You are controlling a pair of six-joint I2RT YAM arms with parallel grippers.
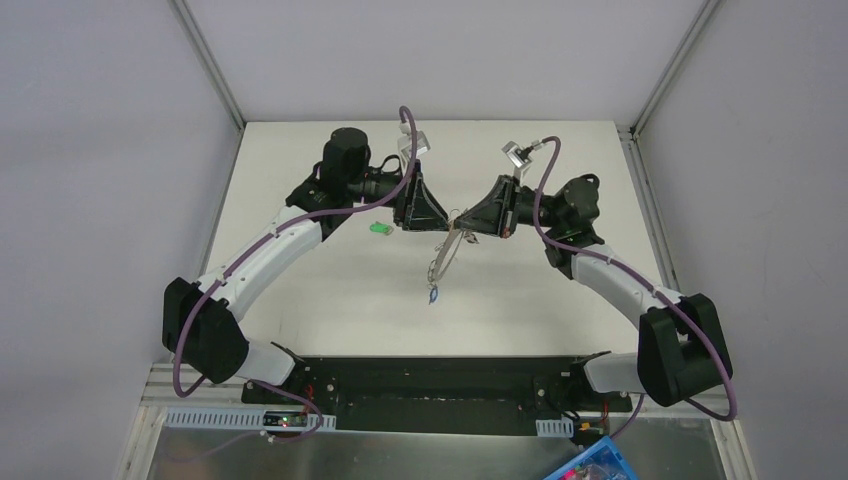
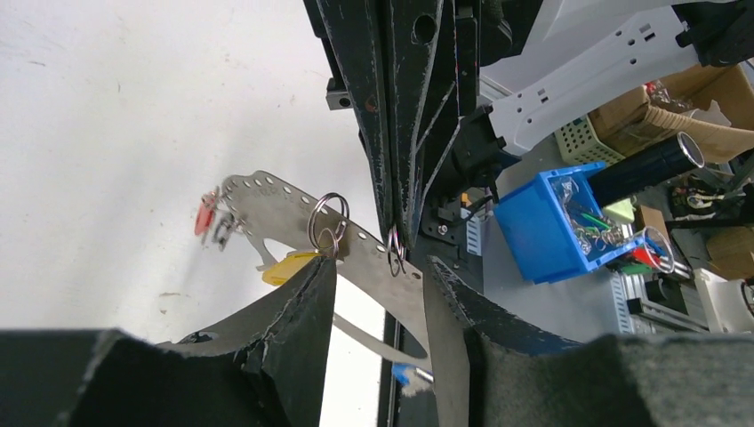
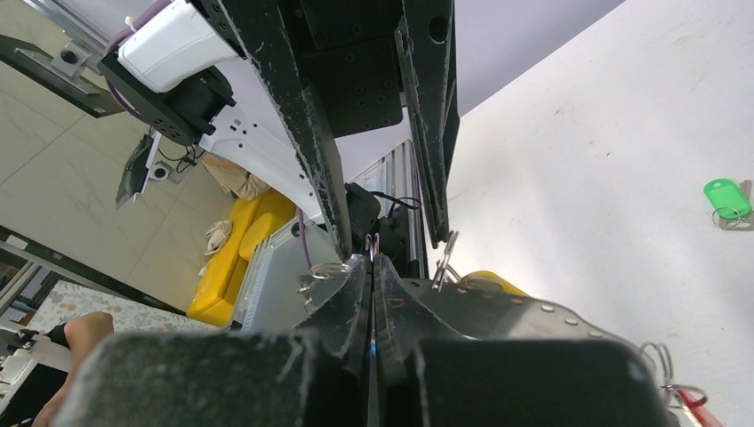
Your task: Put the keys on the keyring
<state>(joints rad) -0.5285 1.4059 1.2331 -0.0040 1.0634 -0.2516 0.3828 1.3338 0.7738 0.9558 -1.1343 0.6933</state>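
Note:
A perforated metal keyring plate (image 2: pixel 276 209) hangs between my two grippers above the table. It carries a red key (image 2: pixel 205 216), a yellow key (image 2: pixel 286 265), a blue key (image 2: pixel 405 374) at its low end, and a loose ring (image 2: pixel 327 221). My right gripper (image 3: pixel 372 262) is shut on a small split ring (image 2: pixel 394 247) threaded through the plate. My left gripper (image 2: pixel 378 271) is open, both fingers on the same side of the plate. The green key (image 1: pixel 378 228) lies on the table, apart from both grippers, and shows in the right wrist view (image 3: pixel 727 197).
The white table (image 1: pixel 330 290) ends at grey side walls. Off the near edge, a blue bin (image 2: pixel 560 222) holds more rings and keys. The black base plate (image 1: pixel 430 385) runs along the front.

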